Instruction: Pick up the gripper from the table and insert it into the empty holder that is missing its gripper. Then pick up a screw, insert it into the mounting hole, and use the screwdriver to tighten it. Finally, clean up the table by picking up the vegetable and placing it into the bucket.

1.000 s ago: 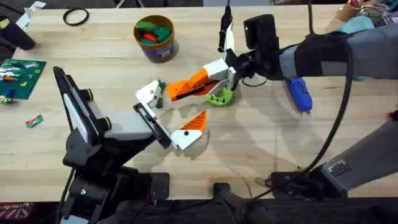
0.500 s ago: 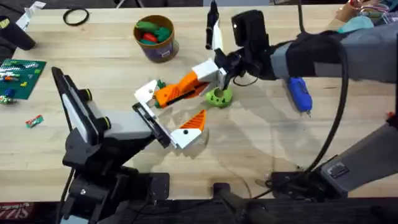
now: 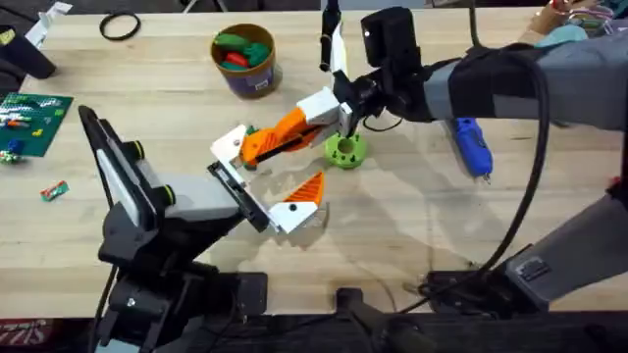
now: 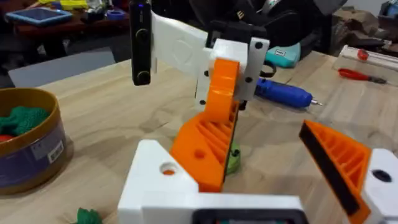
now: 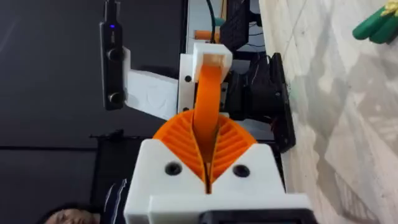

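My right end effector grips the gripper, its base at the holder. My left end effector is open. The bucket label is unreadable.

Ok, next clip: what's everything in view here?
light wooden butcher-block table: 1, tan, under everything
small round bucket: 1, purple-blue, tan rim, far centre-left; green and red vegetables inside
long orange wedge-shaped plastic finger: 1, white base, centre
short orange triangular piece: 1, white base, on the holder
lime-green round disc: 1, centre
stubby blue screwdriver: 1, right
black ring: 1, far left
green board: 1, left edge
flat black holder bar: 1, white brackets, left arm's tip
right gripper: 1, shut on the long finger's tip
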Controlling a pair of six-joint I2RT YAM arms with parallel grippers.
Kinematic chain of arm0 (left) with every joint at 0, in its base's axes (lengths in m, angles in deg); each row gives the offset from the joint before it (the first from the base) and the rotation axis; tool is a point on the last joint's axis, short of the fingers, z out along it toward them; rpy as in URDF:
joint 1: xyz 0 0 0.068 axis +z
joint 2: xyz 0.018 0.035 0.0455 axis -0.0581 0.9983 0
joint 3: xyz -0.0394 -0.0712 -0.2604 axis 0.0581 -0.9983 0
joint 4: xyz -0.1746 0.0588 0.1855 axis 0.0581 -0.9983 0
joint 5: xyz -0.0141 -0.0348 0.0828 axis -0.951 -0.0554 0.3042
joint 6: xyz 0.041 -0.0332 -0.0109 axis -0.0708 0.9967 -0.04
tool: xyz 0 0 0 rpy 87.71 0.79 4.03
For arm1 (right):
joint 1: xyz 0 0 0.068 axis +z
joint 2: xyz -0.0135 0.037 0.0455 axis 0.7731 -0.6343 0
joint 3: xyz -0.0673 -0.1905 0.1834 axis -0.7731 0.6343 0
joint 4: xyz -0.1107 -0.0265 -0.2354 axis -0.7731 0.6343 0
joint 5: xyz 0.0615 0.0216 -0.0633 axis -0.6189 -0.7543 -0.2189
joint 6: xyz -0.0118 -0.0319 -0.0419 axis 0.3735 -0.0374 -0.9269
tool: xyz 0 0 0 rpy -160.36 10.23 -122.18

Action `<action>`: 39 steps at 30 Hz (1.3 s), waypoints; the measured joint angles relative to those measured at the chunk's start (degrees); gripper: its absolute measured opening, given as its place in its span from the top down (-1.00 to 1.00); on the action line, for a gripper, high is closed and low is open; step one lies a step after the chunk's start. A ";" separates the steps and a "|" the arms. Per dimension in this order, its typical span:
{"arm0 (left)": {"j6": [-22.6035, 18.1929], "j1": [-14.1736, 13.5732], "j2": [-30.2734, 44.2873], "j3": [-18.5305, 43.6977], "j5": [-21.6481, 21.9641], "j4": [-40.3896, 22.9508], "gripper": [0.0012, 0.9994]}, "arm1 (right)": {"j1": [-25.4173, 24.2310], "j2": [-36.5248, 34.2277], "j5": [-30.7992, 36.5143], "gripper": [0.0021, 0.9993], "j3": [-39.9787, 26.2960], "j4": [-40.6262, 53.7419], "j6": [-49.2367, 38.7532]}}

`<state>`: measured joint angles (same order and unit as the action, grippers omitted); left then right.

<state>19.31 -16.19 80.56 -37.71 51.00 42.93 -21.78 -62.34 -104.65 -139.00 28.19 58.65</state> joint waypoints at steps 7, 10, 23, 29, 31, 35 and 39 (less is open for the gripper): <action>0.53 0.04 0.00 0.00 0.51 -0.14 -0.97 | 1.21 -2.62 -0.46 0.99 -1.71 -0.27 0.00; 0.67 0.06 0.00 0.00 0.47 -0.12 -0.97 | 1.91 -3.58 -0.47 0.99 -2.89 -0.33 0.05; 1.37 0.07 0.00 0.00 0.53 -0.19 -0.97 | 3.11 -7.13 -0.85 0.99 -6.76 -0.59 1.97; 1.91 0.46 0.00 0.00 1.13 -0.19 -0.97 | 3.62 -7.44 0.22 0.99 -7.36 -0.88 2.61; 2.05 0.52 0.00 0.00 1.49 -0.19 -0.97 | 3.81 -7.44 0.81 0.99 -7.47 -0.88 2.66; 2.30 0.59 0.00 0.00 1.86 -0.20 -0.97 | 3.98 -7.44 1.50 0.99 -7.64 -0.89 2.82; 2.40 0.61 0.00 0.00 1.98 -0.19 -0.97 | 4.03 -7.44 1.88 0.99 -7.97 -0.81 2.93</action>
<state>21.71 -15.58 80.56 -37.71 52.98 42.74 -17.75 -69.79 -102.77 -146.97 27.38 61.57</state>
